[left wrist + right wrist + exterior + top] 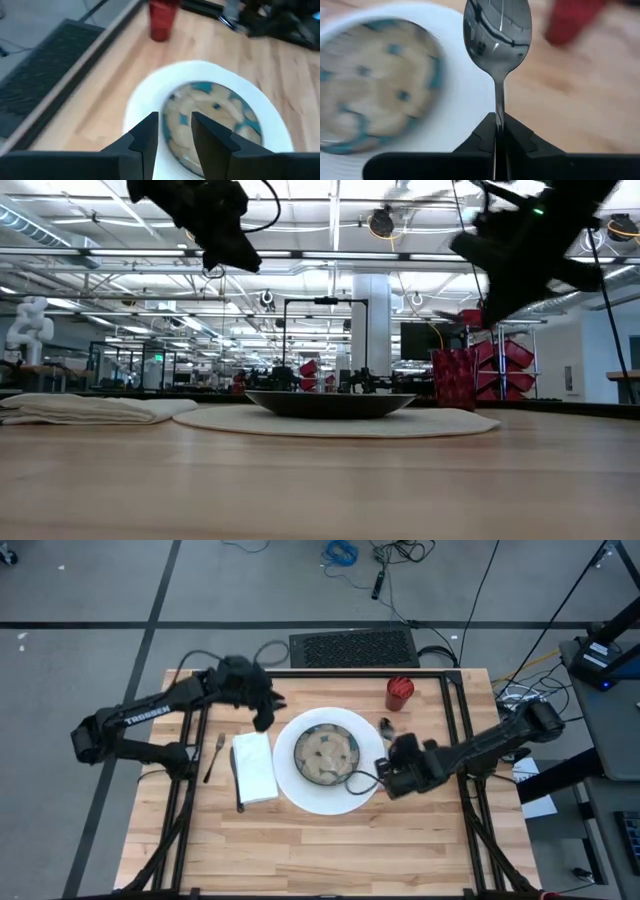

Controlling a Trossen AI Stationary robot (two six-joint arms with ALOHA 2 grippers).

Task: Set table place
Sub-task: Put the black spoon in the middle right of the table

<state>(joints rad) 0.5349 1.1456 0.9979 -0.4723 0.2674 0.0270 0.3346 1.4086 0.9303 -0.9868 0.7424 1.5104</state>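
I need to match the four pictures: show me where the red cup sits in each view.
High view: red cup at the table's far edge, right of centre.
Low view: right of the bowl, behind the plate.
Left wrist view: near the top, beyond the plate.
Right wrist view: red blur at the upper right, beside the spoon.
Shared landmark: the white plate.

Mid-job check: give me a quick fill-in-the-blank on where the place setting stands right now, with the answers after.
1. The right gripper is shut on the ____.
2. The patterned bowl sits on the white ____.
3. The fork lies on the table, on the side of the folded napkin away from the ____.
4. The red cup stands near the table's far edge, on the ____ arm's side.

Answers: spoon; plate; plate; right
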